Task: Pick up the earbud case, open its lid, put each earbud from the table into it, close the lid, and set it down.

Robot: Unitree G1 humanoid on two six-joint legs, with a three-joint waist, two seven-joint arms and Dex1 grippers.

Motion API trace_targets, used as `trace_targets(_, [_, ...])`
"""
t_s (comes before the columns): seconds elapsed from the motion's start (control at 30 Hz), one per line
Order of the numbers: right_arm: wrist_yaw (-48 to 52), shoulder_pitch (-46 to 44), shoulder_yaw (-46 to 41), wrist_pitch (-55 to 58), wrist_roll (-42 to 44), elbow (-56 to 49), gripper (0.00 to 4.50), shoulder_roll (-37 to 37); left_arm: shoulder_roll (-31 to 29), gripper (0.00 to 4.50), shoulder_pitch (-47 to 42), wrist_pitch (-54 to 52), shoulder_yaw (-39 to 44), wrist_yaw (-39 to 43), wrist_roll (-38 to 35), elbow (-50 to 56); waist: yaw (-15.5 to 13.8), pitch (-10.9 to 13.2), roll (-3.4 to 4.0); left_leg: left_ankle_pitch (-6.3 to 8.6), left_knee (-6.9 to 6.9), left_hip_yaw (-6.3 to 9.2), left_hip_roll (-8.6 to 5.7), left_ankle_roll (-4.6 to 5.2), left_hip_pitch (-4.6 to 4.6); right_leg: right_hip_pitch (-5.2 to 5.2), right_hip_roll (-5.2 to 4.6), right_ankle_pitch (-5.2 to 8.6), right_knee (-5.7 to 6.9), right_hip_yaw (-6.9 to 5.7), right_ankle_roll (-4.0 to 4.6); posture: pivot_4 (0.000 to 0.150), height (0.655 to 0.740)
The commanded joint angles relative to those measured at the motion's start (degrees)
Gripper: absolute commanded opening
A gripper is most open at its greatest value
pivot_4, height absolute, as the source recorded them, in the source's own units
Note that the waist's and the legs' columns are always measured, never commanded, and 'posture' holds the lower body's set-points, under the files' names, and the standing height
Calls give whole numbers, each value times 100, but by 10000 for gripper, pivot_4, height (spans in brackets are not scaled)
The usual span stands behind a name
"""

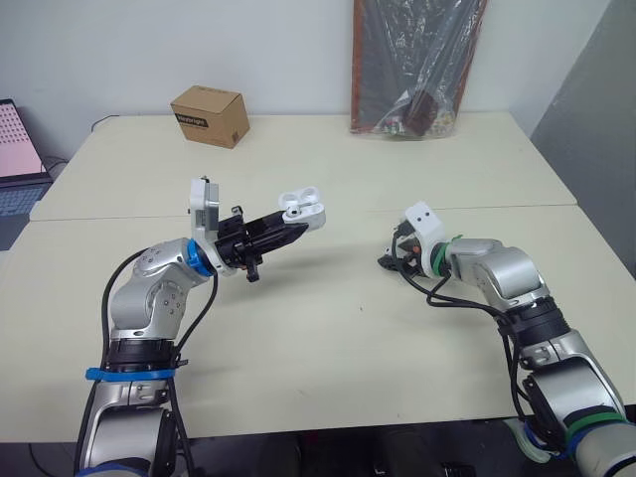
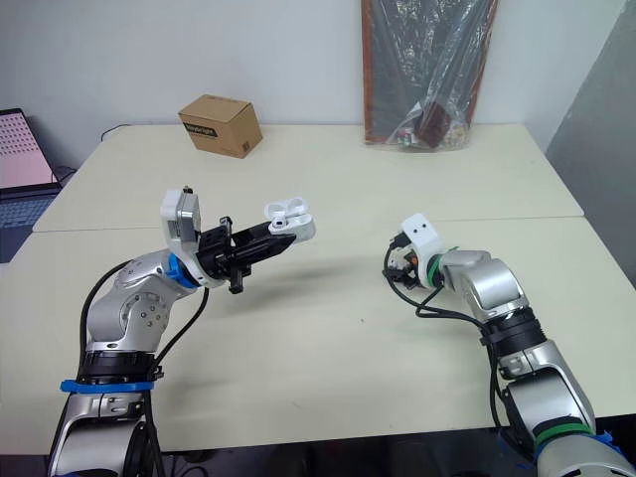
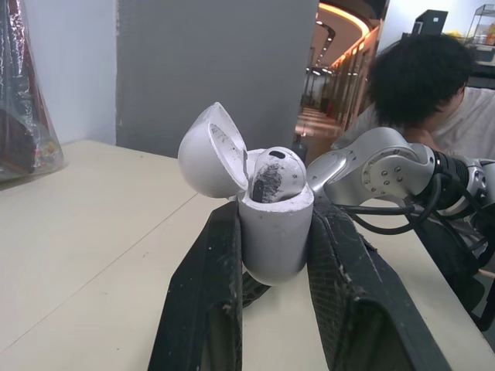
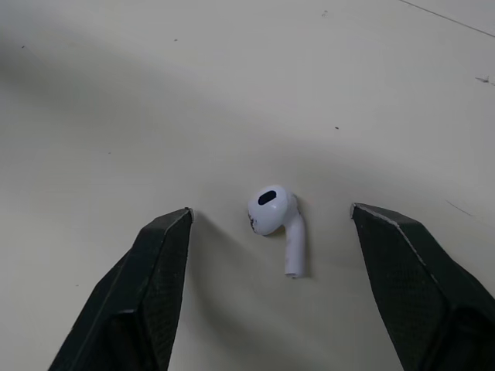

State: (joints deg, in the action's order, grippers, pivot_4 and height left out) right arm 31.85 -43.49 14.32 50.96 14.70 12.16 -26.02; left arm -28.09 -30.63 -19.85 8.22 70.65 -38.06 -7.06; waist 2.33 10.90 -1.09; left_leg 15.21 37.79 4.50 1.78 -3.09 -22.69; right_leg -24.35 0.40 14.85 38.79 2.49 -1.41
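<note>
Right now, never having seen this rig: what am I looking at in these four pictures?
A humanoid robot with two arms. Two pictures come from its head cameras, looking down on a cream table; the other two from a camera on each wrist. The left gripper holds a small white plastic earbud case, lid open, one white earbud inside. The right gripper is open, its fingers either side of a second white earbud lying on the table. Farther back: a brown cardboard box and a dark plastic-wrapped panel.
</note>
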Motion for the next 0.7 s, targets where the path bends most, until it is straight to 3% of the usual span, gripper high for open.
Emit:
trace_targets(0.03, [75,-39,-72,6,-101,-102,31301,19,21,8568,-23,49,66,-2,-95,197,0,0,0,0,0,0,0,0,0,0,0,0,0,0,0,1500,7400])
trace_targets(0.1, [76,-38,-67,1,-143,-105,27478,34,34,8568,-21,57,70,-7,-92,192,0,0,0,0,1,0,0,0,0,0,0,0,1,0,1,1500,7400])
trace_targets(0.33, [241,-45,-48,-30,-242,-88,4102,62,27,8568,34,74,87,22,-98,177,0,0,0,0,1,0,0,0,1,0,0,-1,3,1,1,1500,7400])
trace_targets(0.5, [763,94,301,-458,-467,-499,4102,-323,22,8568,38,97,89,52,-92,135,0,0,0,0,3,0,0,0,1,0,0,-1,6,0,1,1500,7400])
trace_targets(0.7, [2658,519,975,-1280,-494,-1659,4102,-1623,32,8568,-2,103,63,78,-76,86,-27,1,1,1,2,2,-2,-1,-4,0,-2,2,-5,-4,-3,1500,7400])
